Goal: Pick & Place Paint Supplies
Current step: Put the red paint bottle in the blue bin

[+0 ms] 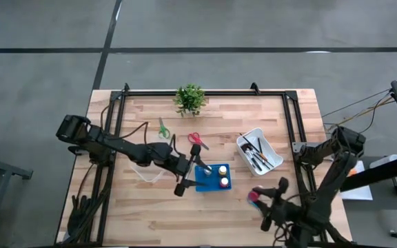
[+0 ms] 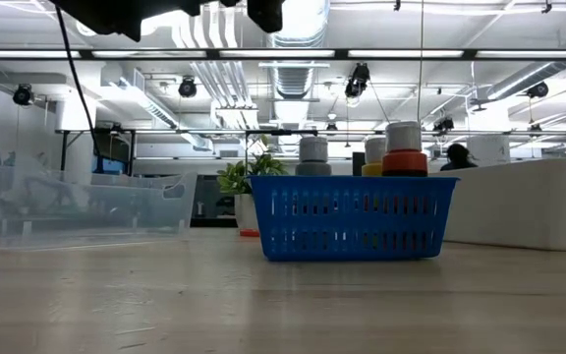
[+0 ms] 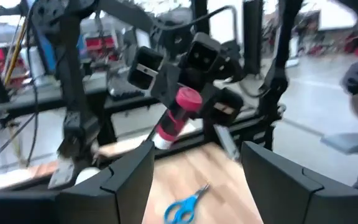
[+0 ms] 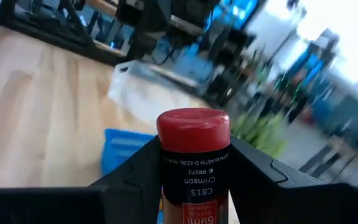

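Right tool (image 1: 266,207) clamped on the red paint bottle (image 4: 194,163), cap down, label reading Crimson, lifted clear of the counter (image 1: 150,220) and off to the right of the blue basket (image 1: 213,177), near the front edge; held upside down. Blue basket already carrying capped bottles (image 2: 404,149), so probably the sorting spot for paints. Left tool (image 1: 185,182) parted and empty, hovering just left of the blue basket, seemingly waiting. Beyond the basket, green scissors (image 1: 162,129) and red scissors (image 1: 198,140) flat on the wood, not yet sorted. White bin (image 1: 270,162) to the basket's right holding brushes (image 1: 256,153). Blue scissors (image 3: 186,205) lying loose on the wood
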